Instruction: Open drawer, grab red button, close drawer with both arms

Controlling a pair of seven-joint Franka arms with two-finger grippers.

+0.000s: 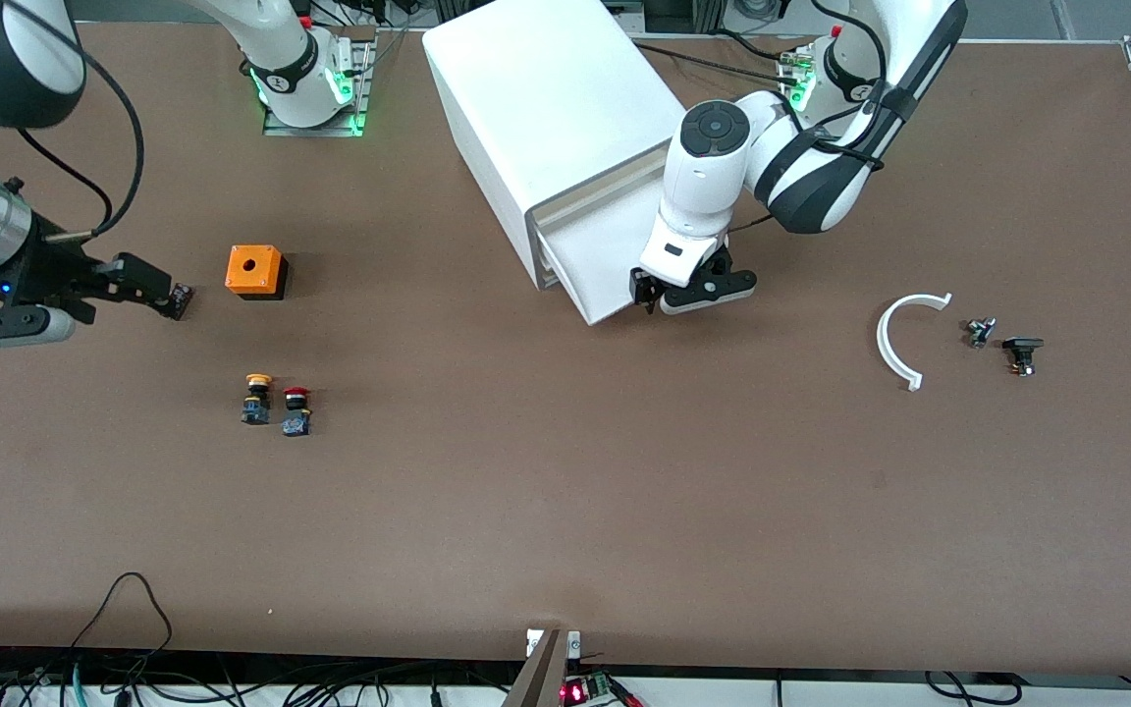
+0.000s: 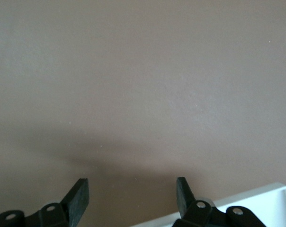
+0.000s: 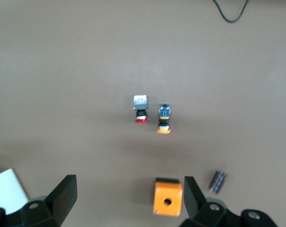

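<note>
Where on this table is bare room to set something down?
The widest free patch is the brown table nearer the front camera than the red button and cabinet. Another lies between the open drawer and the white arc. It is crowded around the two buttons and the orange box.

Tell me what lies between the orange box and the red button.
Nothing: bare table between the orange box and the red button, in the front and right wrist views. The yellow button stands beside the red one.

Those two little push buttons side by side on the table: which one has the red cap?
The red-capped button is the one slightly nearer the front camera and toward the left arm's end; the button beside it has a yellow-orange cap.
</note>
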